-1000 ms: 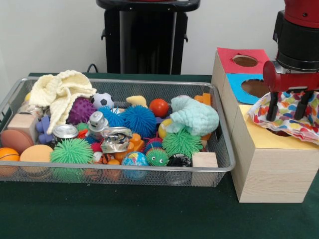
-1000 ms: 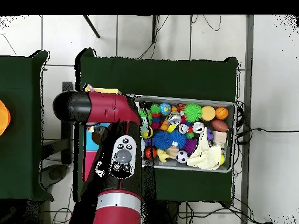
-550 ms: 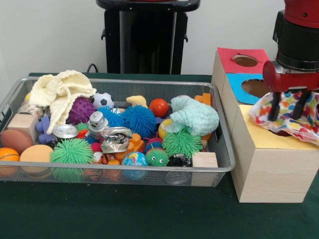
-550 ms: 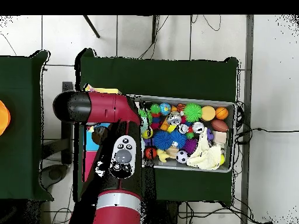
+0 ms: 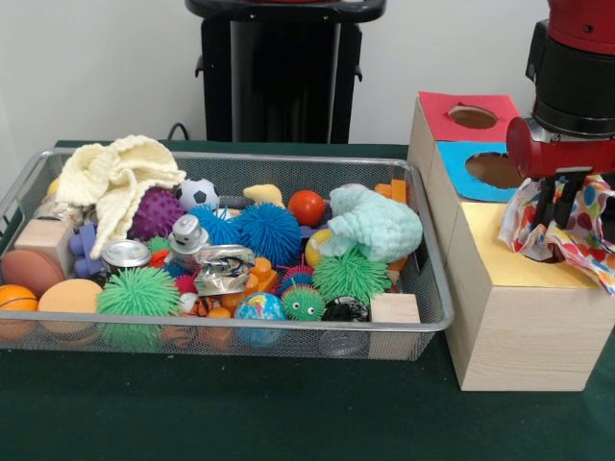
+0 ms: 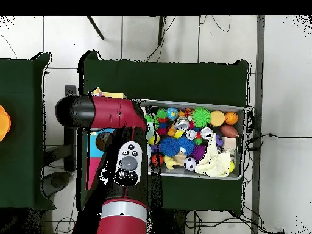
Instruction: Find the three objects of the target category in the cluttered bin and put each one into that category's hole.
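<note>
**Patterned cloth bunched at the yellow hole, fingers in its folds**

We log the scene from largest to smallest. The surface (image 5: 240,413), covered in dark green, carries two big items: a wire mesh bin (image 5: 423,288) on the left and a wooden box (image 5: 524,336) just to its right, the two nearly touching. The box top is split into three coloured panels, each with a round hole: red (image 5: 471,116) farthest, blue (image 5: 492,169) in the middle, yellow (image 5: 509,252) nearest.

The red and black arm (image 5: 575,77) comes down over the right end of the box. In the overhead view the arm (image 6: 122,158) covers most of the box.

The patterned cloth (image 5: 586,230), white with bright multicoloured spots, sits gathered on the yellow panel, one edge trailing toward the right. The gripper (image 5: 575,204) stands in it; its black fingers (image 5: 546,204) are close together with cloth folds bunched around them, pinching the fabric.

Inside the bin we note a cream knitted cloth (image 5: 115,178) at far left, a mint knitted cloth (image 5: 377,223) at right, a blue spiky ball (image 5: 266,230) mid-bin, green spiky balls (image 5: 139,291) along the near side, a wooden block (image 5: 395,309) in the near right corner, a crushed can (image 5: 224,267), a red ball (image 5: 306,206) and a small globe ball (image 5: 259,307).
</note>
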Available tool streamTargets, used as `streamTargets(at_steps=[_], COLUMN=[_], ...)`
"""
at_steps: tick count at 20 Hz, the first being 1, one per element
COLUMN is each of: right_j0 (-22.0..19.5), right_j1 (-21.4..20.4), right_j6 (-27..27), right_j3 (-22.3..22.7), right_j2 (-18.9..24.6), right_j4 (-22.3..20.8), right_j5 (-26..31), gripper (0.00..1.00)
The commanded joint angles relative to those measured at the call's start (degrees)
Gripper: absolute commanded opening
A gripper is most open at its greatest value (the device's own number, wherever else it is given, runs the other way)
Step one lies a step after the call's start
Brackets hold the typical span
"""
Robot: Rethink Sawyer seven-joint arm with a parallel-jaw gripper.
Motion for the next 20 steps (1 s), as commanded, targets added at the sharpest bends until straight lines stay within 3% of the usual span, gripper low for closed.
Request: streamTargets(at_steps=[1,4,7,11,14,20], right_j0=[-1.01,-1.18,-1.71,-1.81,-1.36,-1.94], right_j1=[-0.33,2.05,6.46,14.44,20.08,26.08], right_j6=[11.00,10.72,10.86,10.52,12.81,13.86], right_j3=[3.43,2.94,3.03,0.21,-1.44,-3.59], right_j2=[1.49,1.31,2.24,2.40,2.32,4.02], right_j4=[-0.53,-1.31,-1.78,-2.98,-1.74,1.03], right_j5=[-1.78,-2.94,-8.12,-14.13,-19.77,-24.84], gripper=[0.00,0.00,0.00,0.00,0.00,0.00])
